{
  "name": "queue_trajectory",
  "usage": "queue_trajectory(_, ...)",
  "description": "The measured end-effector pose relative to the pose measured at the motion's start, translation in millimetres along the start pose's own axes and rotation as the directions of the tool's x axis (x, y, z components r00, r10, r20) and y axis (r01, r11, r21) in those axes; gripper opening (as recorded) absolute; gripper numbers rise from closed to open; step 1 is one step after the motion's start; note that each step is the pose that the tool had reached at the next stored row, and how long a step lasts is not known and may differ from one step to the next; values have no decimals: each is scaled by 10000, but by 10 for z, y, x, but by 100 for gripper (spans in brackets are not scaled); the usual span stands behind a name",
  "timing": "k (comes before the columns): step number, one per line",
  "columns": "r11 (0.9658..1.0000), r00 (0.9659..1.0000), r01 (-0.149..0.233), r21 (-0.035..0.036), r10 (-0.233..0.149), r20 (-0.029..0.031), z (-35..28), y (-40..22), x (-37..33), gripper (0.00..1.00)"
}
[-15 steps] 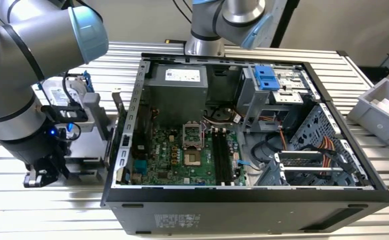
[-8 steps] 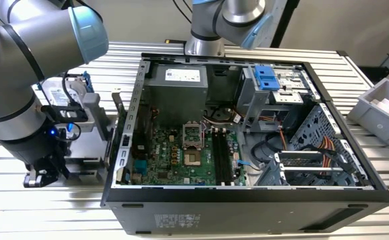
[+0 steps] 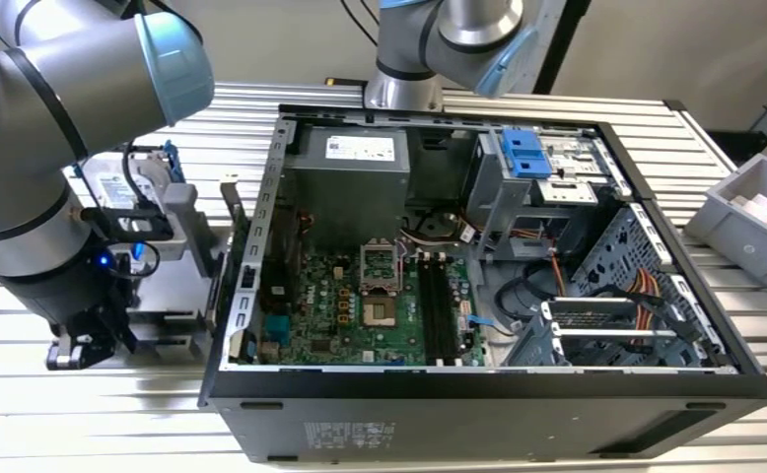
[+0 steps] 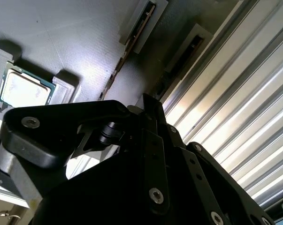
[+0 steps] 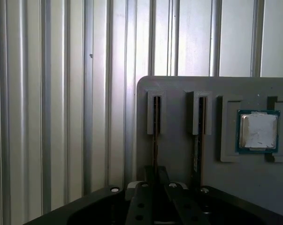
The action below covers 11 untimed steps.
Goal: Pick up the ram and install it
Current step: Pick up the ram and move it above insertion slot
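Note:
The ram (image 5: 155, 136) stands on its edge in a slot of the grey holder (image 5: 179, 154), the slot farther from the processor chip (image 5: 258, 131). My gripper (image 5: 155, 176) sits right over this stick, fingers drawn close on either side of it, shut on it while it still rests in the holder. A second ram stick (image 5: 196, 150) stands in the neighbouring slot. In the exterior view the gripper (image 3: 88, 350) hangs low at the exterior view's left, beside the open computer case (image 3: 489, 379). The long black motherboard slots (image 3: 437, 305) lie inside the case.
The holder rests on a ribbed metal table (image 5: 47, 117). Another arm's base (image 3: 410, 59) stands behind the case. A grey bin (image 3: 752, 212) sits at the exterior view's right. Cables and drive cages crowd the case's right half.

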<state>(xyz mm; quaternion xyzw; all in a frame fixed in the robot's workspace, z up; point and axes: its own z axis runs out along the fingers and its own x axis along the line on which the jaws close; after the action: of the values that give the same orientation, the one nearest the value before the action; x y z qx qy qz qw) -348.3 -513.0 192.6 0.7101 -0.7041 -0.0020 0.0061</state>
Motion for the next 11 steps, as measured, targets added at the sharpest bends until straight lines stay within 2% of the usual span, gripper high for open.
queue_trajectory(8, 10000, 10000, 0, 0, 0, -6, -1, 0, 0, 0)
queue_trajectory(11, 10000, 10000, -1, 1, 1, -5, -20, 0, 0, 0)
